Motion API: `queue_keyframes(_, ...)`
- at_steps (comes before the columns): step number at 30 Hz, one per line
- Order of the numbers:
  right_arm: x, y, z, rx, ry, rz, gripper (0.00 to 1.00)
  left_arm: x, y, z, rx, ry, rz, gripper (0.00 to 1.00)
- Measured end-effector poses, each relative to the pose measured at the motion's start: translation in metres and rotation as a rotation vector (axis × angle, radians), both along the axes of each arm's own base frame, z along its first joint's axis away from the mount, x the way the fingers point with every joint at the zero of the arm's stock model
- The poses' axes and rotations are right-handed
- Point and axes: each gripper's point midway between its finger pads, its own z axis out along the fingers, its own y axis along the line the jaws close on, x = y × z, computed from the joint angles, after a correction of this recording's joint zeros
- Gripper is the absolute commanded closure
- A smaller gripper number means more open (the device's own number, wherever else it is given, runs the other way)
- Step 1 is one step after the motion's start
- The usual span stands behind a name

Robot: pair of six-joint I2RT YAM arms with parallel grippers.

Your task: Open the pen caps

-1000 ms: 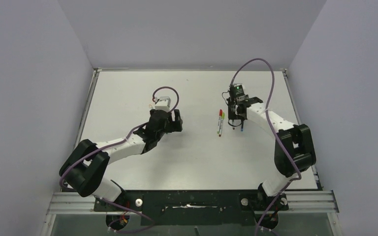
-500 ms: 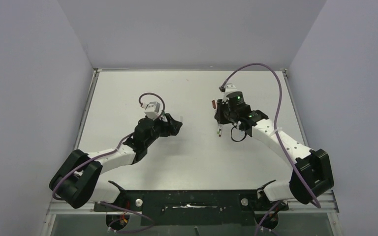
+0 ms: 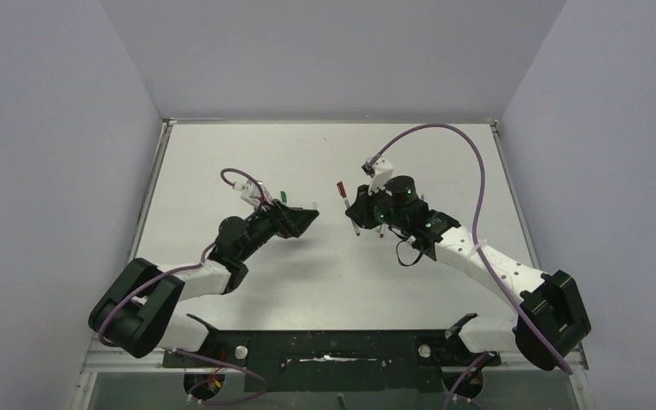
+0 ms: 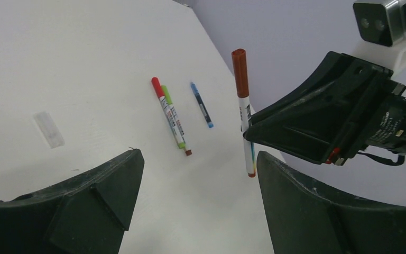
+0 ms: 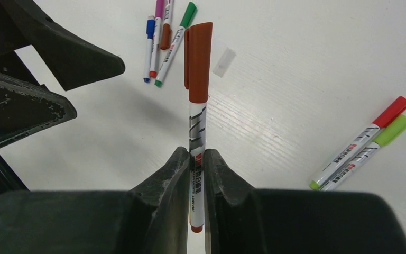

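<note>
- right hand clamped on brown-capped pen, lifted off surface, cap on, pointing up
- left hand wide open, empty, facing it
- red and lime pens lie capped, apparently touching

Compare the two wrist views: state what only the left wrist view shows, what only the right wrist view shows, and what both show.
Only the left wrist view: a lone blue pen lying beside the red and lime pair.
Only the right wrist view: a cluster of pens with blue, pink and green caps near the top edge.
Both: the brown-capped pen clamped in the right claw, the red and lime pair lying side by side, and a clear scrap.
</note>
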Motion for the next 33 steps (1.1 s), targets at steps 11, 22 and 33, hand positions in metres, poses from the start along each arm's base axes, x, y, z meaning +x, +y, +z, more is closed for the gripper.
queue_keyframes(11, -0.013, 0.032, -0.016, 0.001, 0.016, 0.090, 1.00, -0.003, -0.004, 0.001, -0.212, 0.038, -0.114, 0.21)
queue_keyframes(22, -0.029, 0.058, -0.034, -0.036, 0.045, 0.178, 1.00, -0.006, -0.005, 0.010, -0.233, 0.010, -0.137, 0.21)
queue_keyframes(33, -0.044, 0.074, -0.031, -0.047, 0.010, 0.250, 1.00, -0.005, -0.004, 0.011, -0.227, 0.004, -0.130, 0.40)
